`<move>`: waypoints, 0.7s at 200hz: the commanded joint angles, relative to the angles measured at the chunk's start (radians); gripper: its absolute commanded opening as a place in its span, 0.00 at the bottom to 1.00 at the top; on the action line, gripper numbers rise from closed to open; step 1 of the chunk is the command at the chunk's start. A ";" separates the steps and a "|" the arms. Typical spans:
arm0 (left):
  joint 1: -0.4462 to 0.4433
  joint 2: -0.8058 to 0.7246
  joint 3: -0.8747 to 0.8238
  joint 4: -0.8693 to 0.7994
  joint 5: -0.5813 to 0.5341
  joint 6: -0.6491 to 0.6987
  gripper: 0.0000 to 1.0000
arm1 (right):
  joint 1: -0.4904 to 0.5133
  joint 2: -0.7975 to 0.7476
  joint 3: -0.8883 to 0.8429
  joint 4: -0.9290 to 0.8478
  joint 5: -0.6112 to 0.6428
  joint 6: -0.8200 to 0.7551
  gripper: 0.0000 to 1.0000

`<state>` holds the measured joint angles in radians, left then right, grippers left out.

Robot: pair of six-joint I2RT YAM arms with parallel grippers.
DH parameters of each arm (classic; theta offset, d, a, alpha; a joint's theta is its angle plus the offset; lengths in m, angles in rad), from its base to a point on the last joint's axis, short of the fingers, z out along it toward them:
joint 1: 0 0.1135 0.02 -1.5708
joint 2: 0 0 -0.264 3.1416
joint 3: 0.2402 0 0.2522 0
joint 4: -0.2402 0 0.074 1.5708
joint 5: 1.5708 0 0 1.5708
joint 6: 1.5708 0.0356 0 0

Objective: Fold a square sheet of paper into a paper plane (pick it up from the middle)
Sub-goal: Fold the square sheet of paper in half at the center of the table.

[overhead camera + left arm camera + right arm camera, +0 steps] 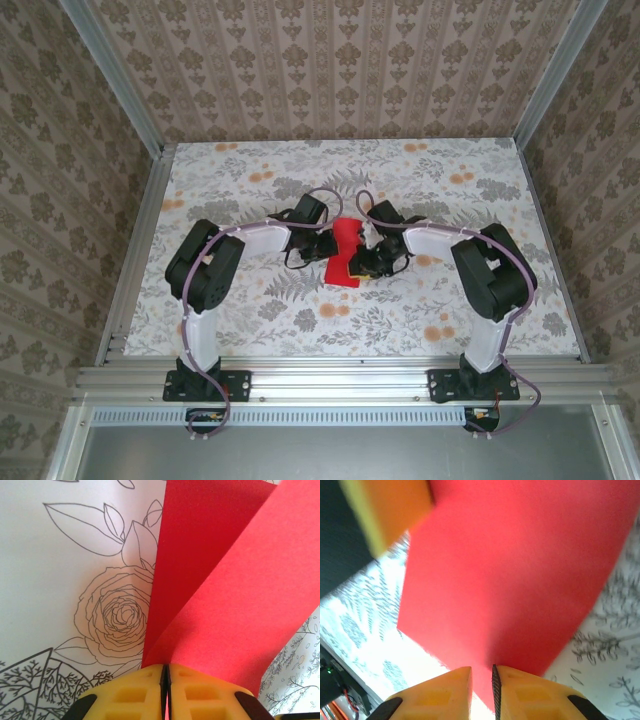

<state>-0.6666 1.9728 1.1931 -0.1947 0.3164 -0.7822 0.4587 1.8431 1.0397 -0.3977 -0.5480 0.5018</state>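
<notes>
Two-armed hold at the middle of the table (pixel 420 170), early in the folding. Shows the sheet of paper (pixel 345 255) partly lifted between the arms and bent over on itself into two layers, not lying flat. At the left gripper (pixel 166 672), jaws pressed together, pinching the paper where both layers meet. At the right gripper (pixel 482 672), jaws nearly together with a slit between, the paper's lower edge in that slit; cannot tell whether gripped. Done, by the look of it: pick-up and a first loose bend. Left to do: pressing a sharp centre crease, folding corners to a point, forming wings; no pointed plane shape yet.
</notes>
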 commanded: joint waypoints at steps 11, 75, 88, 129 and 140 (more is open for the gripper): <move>-0.008 0.044 -0.024 -0.075 -0.039 -0.006 0.12 | 0.006 0.023 -0.038 -0.023 -0.015 0.024 0.20; -0.008 0.044 -0.024 -0.071 -0.039 -0.009 0.12 | 0.016 -0.052 -0.027 0.011 -0.048 0.031 0.21; -0.008 0.044 -0.024 -0.070 -0.039 -0.009 0.12 | 0.017 -0.031 -0.037 0.008 -0.029 0.032 0.21; -0.008 0.040 -0.028 -0.074 -0.040 -0.006 0.12 | 0.015 -0.002 -0.080 0.003 0.012 0.022 0.20; -0.008 0.040 -0.027 -0.074 -0.039 -0.004 0.12 | 0.011 -0.018 -0.062 -0.003 0.016 0.022 0.20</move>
<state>-0.6674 1.9728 1.1927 -0.1947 0.3172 -0.7826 0.4702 1.8225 0.9768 -0.3737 -0.5621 0.5236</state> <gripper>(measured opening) 0.122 0.204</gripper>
